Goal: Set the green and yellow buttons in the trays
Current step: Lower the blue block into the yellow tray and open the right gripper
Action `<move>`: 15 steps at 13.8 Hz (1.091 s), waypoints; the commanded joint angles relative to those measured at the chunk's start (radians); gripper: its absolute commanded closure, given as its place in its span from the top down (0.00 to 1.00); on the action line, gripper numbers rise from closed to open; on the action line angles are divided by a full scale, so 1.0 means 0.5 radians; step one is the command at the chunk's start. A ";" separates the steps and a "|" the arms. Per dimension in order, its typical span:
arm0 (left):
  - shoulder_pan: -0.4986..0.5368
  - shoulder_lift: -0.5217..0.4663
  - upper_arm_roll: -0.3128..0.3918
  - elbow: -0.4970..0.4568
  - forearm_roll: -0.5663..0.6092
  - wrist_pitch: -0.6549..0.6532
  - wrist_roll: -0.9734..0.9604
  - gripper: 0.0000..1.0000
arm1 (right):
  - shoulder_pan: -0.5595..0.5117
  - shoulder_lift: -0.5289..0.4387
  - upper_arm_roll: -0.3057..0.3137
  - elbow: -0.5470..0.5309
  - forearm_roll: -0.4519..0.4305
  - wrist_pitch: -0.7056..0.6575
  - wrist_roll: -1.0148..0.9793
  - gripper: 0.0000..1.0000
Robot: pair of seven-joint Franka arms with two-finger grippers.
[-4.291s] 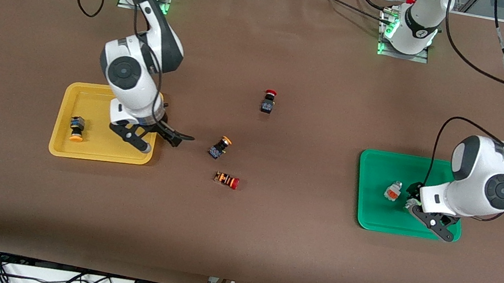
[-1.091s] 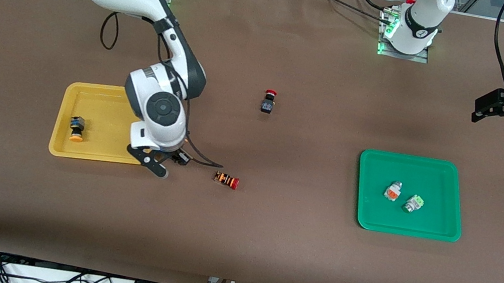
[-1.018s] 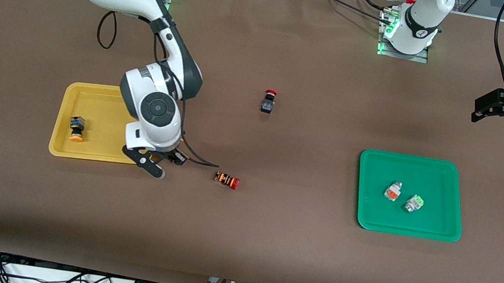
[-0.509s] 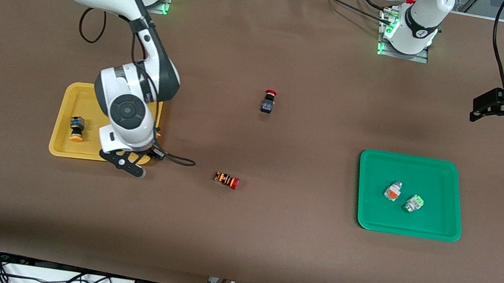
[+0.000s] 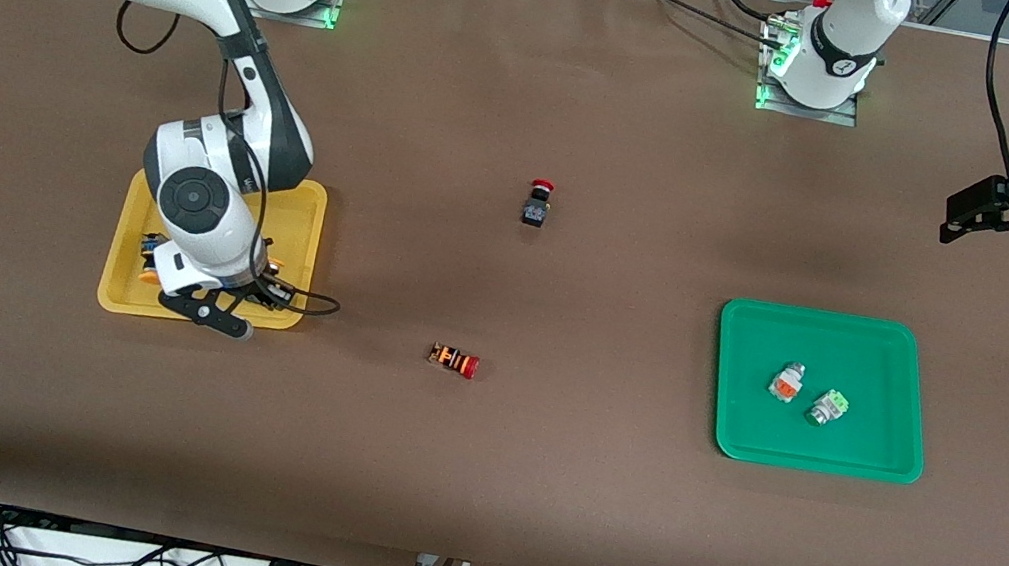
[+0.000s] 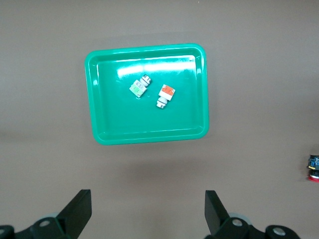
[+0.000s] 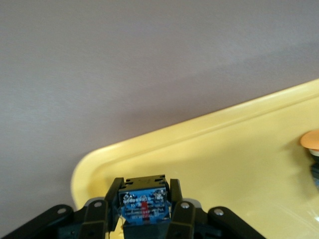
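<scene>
A blue-bodied button (image 7: 143,205) is gripped in the right claw (image 7: 144,216) over the yellow tray (image 5: 300,200) corner nearest the front counter edge, presumably for drop-off, while the left claw (image 6: 147,216) is parked wide open, w/ both whitish buttons (image 5: 807,395) in the green tray (image 5: 742,381).

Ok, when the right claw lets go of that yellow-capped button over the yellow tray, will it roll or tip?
The yellow-capped button in the right claw looks stiff, with a blocky body, so it should probably settle without rolling far. Its round cap may let it tip sideways, much as the other yellow-capped button lies in the yellow tray. The raised rim should likely contain it.
</scene>
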 commanded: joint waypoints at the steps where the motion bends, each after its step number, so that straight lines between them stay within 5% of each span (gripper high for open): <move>1: -0.022 -0.005 0.009 0.023 0.040 -0.011 0.035 1.00 | -0.016 -0.094 0.021 -0.109 0.001 0.032 -0.027 0.37; 3: -0.022 -0.008 0.009 0.023 0.037 -0.014 0.035 1.00 | -0.016 -0.094 0.021 -0.121 0.001 0.042 -0.027 0.83; 5: -0.022 -0.005 0.009 0.023 0.037 -0.014 0.035 1.00 | -0.016 -0.094 0.021 -0.121 0.013 0.042 -0.024 0.97; 12: -0.025 -0.005 -0.012 0.023 0.040 -0.014 0.032 1.00 | -0.087 -0.281 0.021 -0.084 0.059 -0.212 -0.161 0.98; 15: -0.022 -0.005 -0.013 0.026 0.040 -0.014 0.035 1.00 | -0.240 -0.404 0.000 -0.066 0.439 -0.363 -0.617 0.98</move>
